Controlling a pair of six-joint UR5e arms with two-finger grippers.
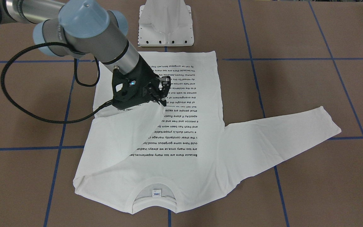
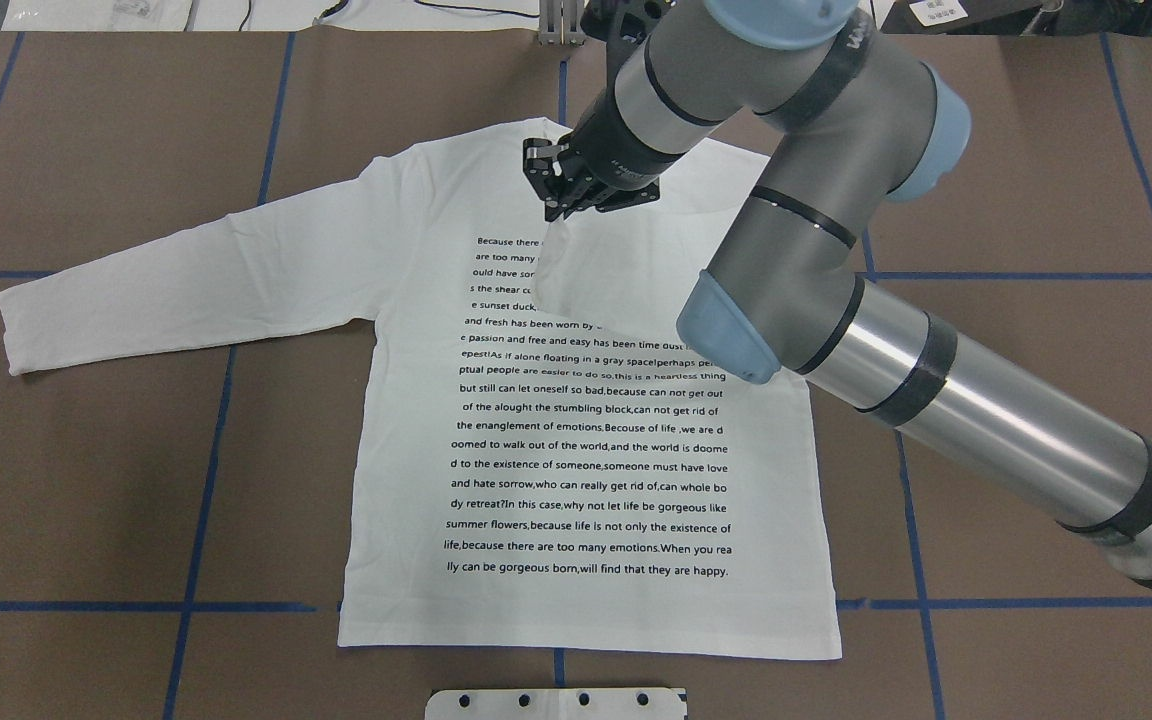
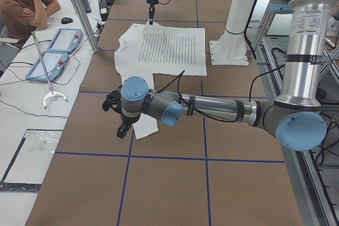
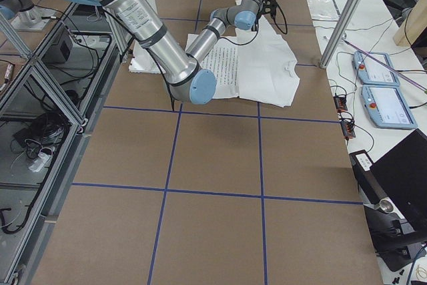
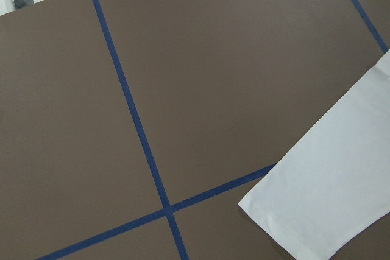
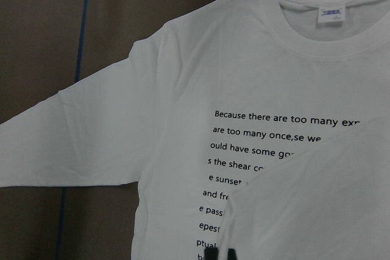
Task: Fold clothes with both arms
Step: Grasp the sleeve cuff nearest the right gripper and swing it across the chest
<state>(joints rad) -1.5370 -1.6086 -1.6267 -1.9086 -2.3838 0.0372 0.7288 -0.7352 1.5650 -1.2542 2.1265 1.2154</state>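
White cotton is lying spread on the brown table (image 2: pixel 116 480) — the shirt (image 2: pixel 586 480) is resting flat with its printed side facing up, hem toward the robot and collar (image 1: pixel 154 197) toward the operators' side. The right gripper (image 1: pixel 161 101) is pinching the end of the right sleeve (image 2: pixel 631 285), its jaws closed down on the cloth. It is holding the sleeve end lifted over the upper chest, so the sleeve is slanting across the first lines of text and covering part of them. The fabric is peaking up to the fingertips, so this fold is looking under way rather than laid down.

The left sleeve (image 2: pixel 186 285) is lying stretched straight out to the side, unfolded. The left gripper (image 3: pixel 123 129) is hanging above the table near that sleeve's cuff (image 5: pixel 323 211), touching nothing as far as the wrist view is showing. Its jaws are open, though only the side views are catching it.

By my judgement the task is sitting at its first stage — one sleeve is coming in, the other is waiting, and the folding of the body is not yet begun.
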